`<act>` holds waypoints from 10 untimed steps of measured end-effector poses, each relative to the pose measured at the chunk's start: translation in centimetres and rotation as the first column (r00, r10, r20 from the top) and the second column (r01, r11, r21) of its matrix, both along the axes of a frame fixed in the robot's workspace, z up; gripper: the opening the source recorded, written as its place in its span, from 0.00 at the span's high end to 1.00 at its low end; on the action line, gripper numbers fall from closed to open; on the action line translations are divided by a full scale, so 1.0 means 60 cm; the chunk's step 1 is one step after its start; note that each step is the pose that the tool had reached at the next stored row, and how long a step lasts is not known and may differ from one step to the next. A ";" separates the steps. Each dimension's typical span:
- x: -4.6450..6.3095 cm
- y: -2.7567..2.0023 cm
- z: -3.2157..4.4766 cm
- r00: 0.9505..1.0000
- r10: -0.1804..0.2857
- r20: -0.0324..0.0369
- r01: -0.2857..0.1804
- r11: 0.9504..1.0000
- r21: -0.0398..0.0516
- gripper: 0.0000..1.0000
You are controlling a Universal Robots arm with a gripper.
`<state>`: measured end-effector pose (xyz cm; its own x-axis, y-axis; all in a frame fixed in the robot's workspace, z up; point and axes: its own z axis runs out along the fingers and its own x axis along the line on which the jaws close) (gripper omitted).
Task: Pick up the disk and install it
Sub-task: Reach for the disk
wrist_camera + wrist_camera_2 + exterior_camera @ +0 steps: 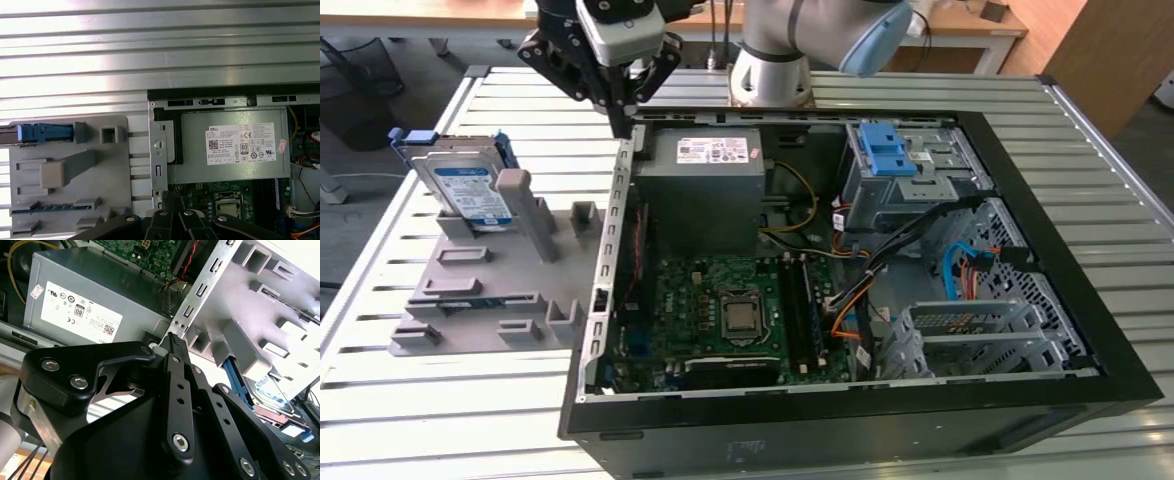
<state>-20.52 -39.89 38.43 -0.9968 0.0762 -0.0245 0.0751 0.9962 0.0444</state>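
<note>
Slatted table; claw near case wall, disk apart.

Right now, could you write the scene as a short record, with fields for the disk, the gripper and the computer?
disk: stands on edge in the grey fixture, at the exterior view's left of the case; not held
gripper: above the case's edge beside the power supply, apart from the disk; fingers shut, holding nothing
computer case: lies open on the slatted table, motherboard exposed
task state: disk not yet picked up
</note>
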 end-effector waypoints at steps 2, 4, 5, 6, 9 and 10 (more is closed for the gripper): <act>-0.002 0.0000 0.000 1.000 0.000 0.000 0.000 1.000 0.000 0.89; -0.003 0.0000 -0.001 1.000 0.000 0.000 0.000 1.000 0.000 0.89; -0.004 -0.0001 -0.001 1.000 0.000 0.000 0.000 1.000 0.000 0.89; -0.005 -0.0001 -0.001 1.000 0.000 0.000 0.000 1.000 0.000 0.89; -0.007 0.0000 -0.001 1.000 0.000 0.000 0.000 1.000 0.000 0.89; -0.008 -0.0001 -0.001 1.000 0.000 0.000 0.000 1.000 0.000 0.89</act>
<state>-21.02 -39.90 38.36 -0.9968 0.0763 -0.0245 0.0751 0.9962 0.0444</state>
